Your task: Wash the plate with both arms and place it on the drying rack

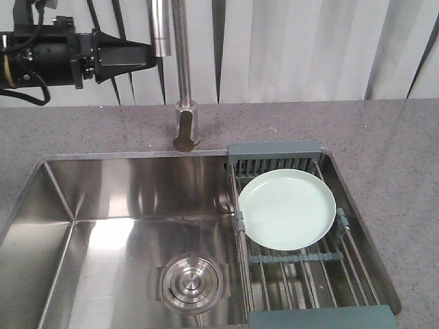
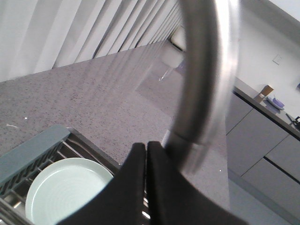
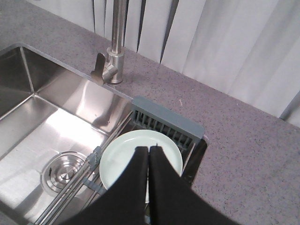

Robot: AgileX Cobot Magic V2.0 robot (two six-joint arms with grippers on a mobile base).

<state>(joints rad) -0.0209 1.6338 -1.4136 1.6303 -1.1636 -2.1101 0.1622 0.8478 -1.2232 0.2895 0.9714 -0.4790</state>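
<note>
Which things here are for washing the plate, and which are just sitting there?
For the job:
plate, lying on the rack
drying rack, over the sink's right end
left gripper, shut, near the faucet
right gripper, shut, off to the side of the plate

Just there:
faucet
sink
drain strainer
countertop

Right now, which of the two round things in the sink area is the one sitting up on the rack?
The pale green plate, resting flat on the drying rack. The other round thing, the steel drain strainer, sits down in the sink floor.

A pale mint-green plate [image 1: 287,208] with faint rings is seen on the grey-blue drying rack [image 1: 274,156]; the table [image 1: 384,137] is speckled grey.
</note>
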